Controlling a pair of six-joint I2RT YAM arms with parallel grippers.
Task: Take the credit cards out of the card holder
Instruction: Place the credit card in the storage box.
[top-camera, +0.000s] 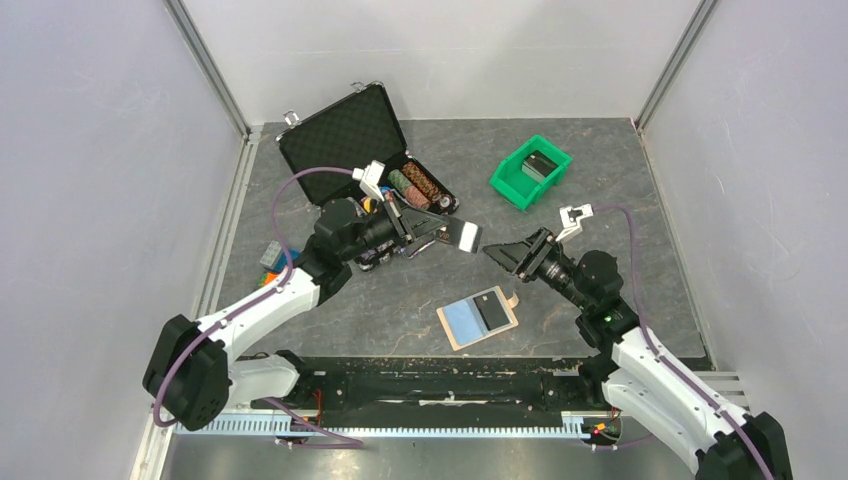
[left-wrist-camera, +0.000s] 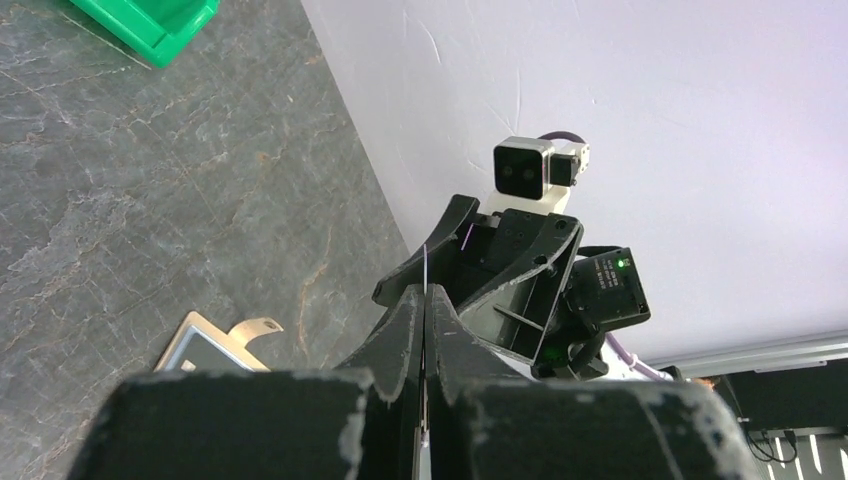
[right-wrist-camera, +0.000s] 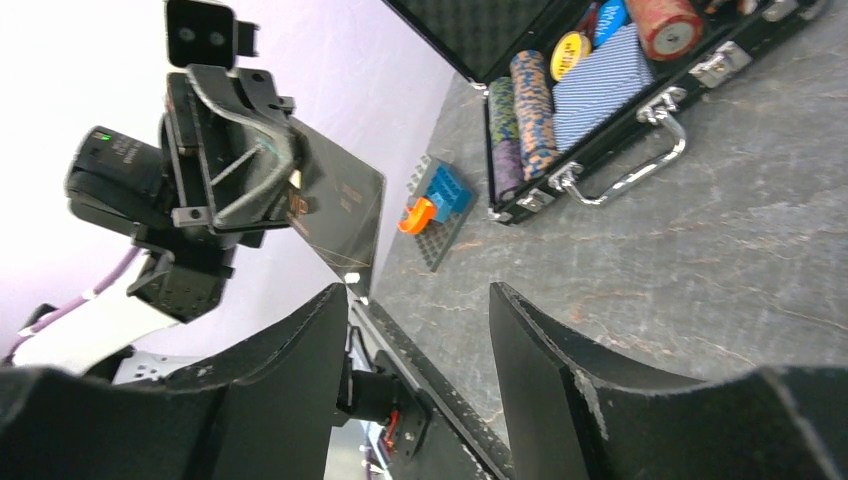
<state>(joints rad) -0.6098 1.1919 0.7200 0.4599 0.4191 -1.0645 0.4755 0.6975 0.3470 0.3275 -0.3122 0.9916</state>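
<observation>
Grey and thin, one credit card (top-camera: 466, 237) is pinched in the closed left gripper (top-camera: 440, 232). It hangs in the air between the two arms, well apart from the tan card holder (top-camera: 446, 331), which lies spread open on the table nearer the arm bases. The right gripper (top-camera: 492, 252) faces the card's free end with its jaws apart and nothing between them. This looks like a hand-over of a card already pulled out. The next move would call for the right jaws to close on that free end before the left lets go. The card's free end points at the right gripper. Its long axis seems to run roughly level along the line between the grippers, though foreshortening leaves that unsure.
</observation>
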